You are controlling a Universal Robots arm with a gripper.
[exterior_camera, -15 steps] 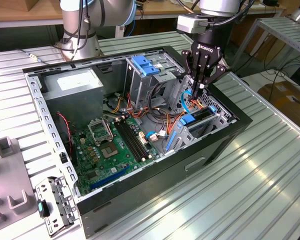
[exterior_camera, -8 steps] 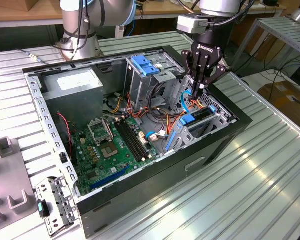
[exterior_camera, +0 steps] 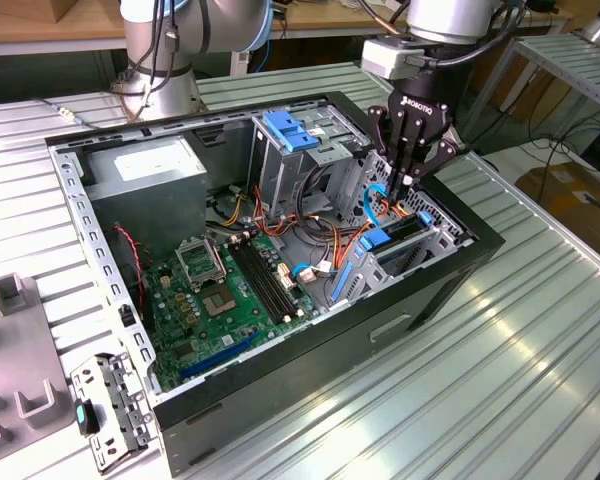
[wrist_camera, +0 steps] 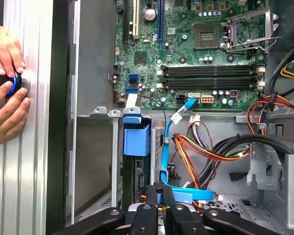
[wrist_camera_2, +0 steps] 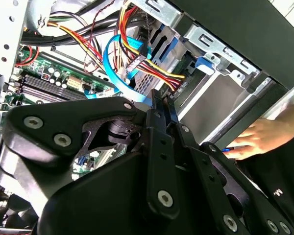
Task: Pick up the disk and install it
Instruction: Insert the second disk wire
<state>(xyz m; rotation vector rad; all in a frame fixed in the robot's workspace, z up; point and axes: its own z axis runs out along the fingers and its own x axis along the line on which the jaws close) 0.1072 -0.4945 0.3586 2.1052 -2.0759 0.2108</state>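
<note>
The disk (exterior_camera: pixel 388 238), a dark drive in a bright blue carrier, sits on edge in the low drive bay at the case's corner on the exterior view's right. Its blue carrier tab (wrist_camera: pixel 136 139) sticks out of the bay slot in the first wrist view and appears in the second wrist view as a blue tab (wrist_camera_2: pixel 206 63). My gripper (exterior_camera: pixel 405 184) hangs just above the bay's far end, pointing down, fingers closed on a light-blue cable. The fingertips (wrist_camera: pixel 152 192) are beside the disk's rear edge.
The open computer case (exterior_camera: pixel 450 290) lies on a ribbed metal table. A tall grey cage with a blue latch (exterior_camera: pixel 288 130) stands beside the bay. Red, yellow and orange wires (wrist_camera: pixel 206 149) crowd the bay. A person's hands (wrist_camera: pixel 5 93) rest on a round controller on the table.
</note>
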